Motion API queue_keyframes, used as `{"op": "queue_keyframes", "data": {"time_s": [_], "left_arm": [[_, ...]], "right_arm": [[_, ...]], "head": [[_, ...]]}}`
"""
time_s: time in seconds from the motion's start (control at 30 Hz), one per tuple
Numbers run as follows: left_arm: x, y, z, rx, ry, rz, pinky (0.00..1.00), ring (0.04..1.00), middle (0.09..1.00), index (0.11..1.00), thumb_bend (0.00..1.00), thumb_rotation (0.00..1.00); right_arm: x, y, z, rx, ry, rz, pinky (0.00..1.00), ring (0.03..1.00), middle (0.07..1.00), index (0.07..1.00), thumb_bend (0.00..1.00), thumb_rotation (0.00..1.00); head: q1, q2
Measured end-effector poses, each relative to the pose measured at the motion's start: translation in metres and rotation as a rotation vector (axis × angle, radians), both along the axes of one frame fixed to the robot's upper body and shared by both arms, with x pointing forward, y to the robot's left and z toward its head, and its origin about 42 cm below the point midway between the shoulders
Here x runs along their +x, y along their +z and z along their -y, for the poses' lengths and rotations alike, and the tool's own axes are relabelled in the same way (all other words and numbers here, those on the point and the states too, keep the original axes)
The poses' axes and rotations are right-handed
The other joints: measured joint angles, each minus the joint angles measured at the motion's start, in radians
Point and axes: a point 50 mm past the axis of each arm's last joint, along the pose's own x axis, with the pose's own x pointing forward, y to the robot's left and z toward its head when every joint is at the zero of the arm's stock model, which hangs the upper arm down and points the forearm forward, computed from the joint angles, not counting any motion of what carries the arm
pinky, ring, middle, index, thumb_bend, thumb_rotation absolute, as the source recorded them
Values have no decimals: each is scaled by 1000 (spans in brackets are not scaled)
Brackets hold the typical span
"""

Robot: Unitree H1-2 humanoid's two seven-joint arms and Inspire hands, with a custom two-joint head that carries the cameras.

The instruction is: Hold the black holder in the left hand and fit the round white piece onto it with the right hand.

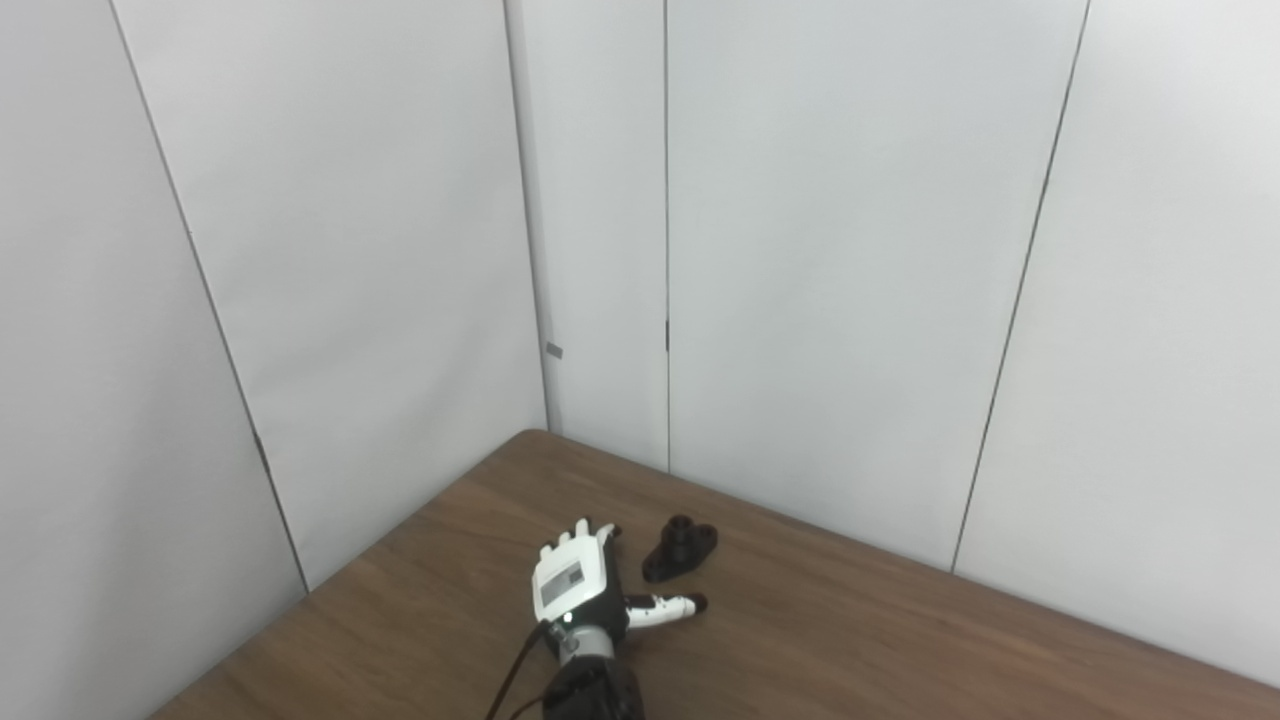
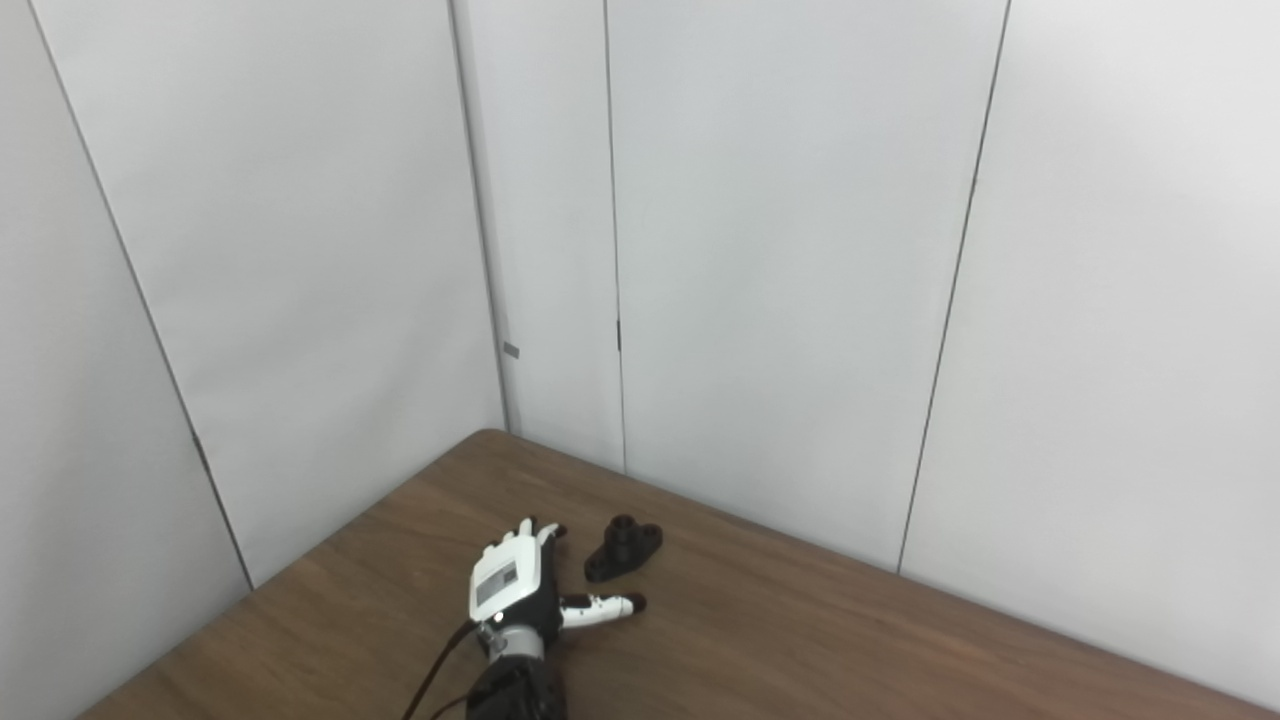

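Nearby, the left robot hand (image 1: 578,588), spread wide and empty, flanks the black holder (image 1: 681,547).

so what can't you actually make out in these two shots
- Round white piece: not in either view.
- Right hand: out of frame in both.
- Left hand: seen from the back, so its palm side is hidden; arm cut off by the bottom edge.
- Black holder: too small for detail.

The holder (image 1: 680,548) lies on the table (image 1: 900,640), near its far corner before the wall panels (image 1: 850,250). The left hand (image 1: 578,585) sits just left of the holder, fingers (image 1: 580,530) pointing away, apart from it.
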Motion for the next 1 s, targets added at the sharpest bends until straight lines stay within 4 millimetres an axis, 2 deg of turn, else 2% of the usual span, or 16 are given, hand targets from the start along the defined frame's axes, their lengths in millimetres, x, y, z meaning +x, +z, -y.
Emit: {"op": "queue_keyframes", "data": {"time_s": [0.27,0.43,0.5,0.63,0.67,0.73,0.87,1.0], "left_arm": [[9,-4,1,-8,11,9,1000,990,1000,819,1000,392],[17,-4,-1,-33,1,34,997,989,1000,766,997,299],[20,-5,-1,-29,-2,45,978,980,984,706,975,258],[23,-4,-1,9,-12,63,879,937,920,570,918,162],[24,-2,-1,23,-18,68,852,921,898,529,726,114],[26,-2,2,58,-32,73,794,896,861,492,566,68],[26,-4,8,79,-63,105,789,875,792,480,522,45],[27,-4,8,69,-63,110,791,870,806,479,518,43]], "right_arm": [[-16,0,-1,8,-15,-3,871,985,979,992,540,753],[-19,0,0,8,-23,-4,861,971,965,986,544,748],[-20,0,0,8,-24,-4,861,967,959,984,550,753],[-22,0,-1,10,-28,-2,875,967,954,981,557,761],[-22,1,-2,11,-28,-1,877,964,951,980,561,766],[-23,2,-3,13,-29,-1,896,967,953,981,563,758],[-26,1,-4,21,-33,-4,904,976,962,992,554,765],[-26,1,-4,25,-33,-4,905,976,962,994,545,772]], "head": [[-21,9],[-29,14],[-29,14],[-34,20],[-35,21],[-37,23],[-38,23],[-46,23]]}}
